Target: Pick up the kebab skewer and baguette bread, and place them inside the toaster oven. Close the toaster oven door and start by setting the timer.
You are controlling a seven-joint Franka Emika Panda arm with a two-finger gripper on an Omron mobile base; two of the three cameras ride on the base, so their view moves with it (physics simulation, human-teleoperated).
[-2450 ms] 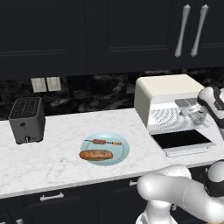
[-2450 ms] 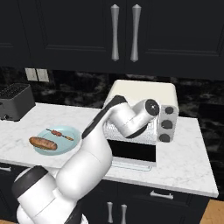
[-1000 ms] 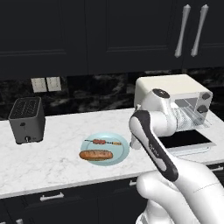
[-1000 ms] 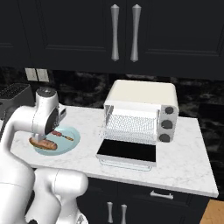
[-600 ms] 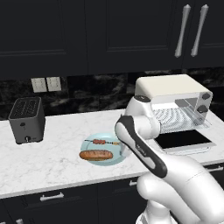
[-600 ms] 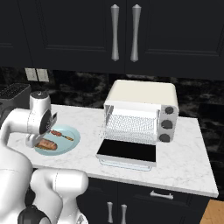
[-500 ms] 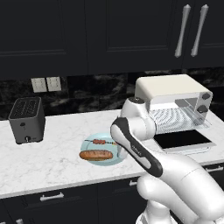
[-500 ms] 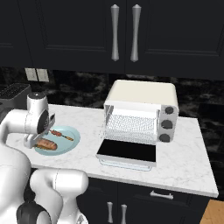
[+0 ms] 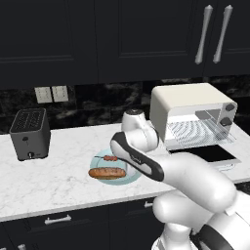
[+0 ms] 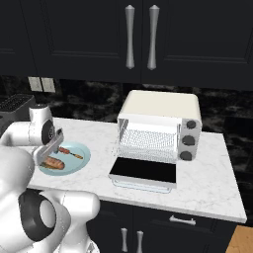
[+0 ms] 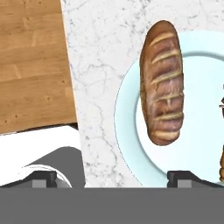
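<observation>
The gripper (image 10: 49, 148) hangs above the near side of the pale blue plate (image 9: 128, 177), its fingers (image 11: 183, 177) set wide apart and holding nothing. In the hand view the baguette bread (image 11: 162, 83) lies beneath them on the plate's edge, partly over the rim, with the kebab skewer (image 11: 222, 153) just beside it at the picture's margin. From the base views the baguette bread lies on the plate's near side and the kebab skewer on its far side, close together. The plate rests on the white marble counter (image 9: 63, 176). Further right stands the toaster oven (image 10: 160, 126), its toaster oven door (image 10: 143, 172) dropped flat open. A dark slot toaster (image 9: 30, 134) sits far left, by the backsplash.
</observation>
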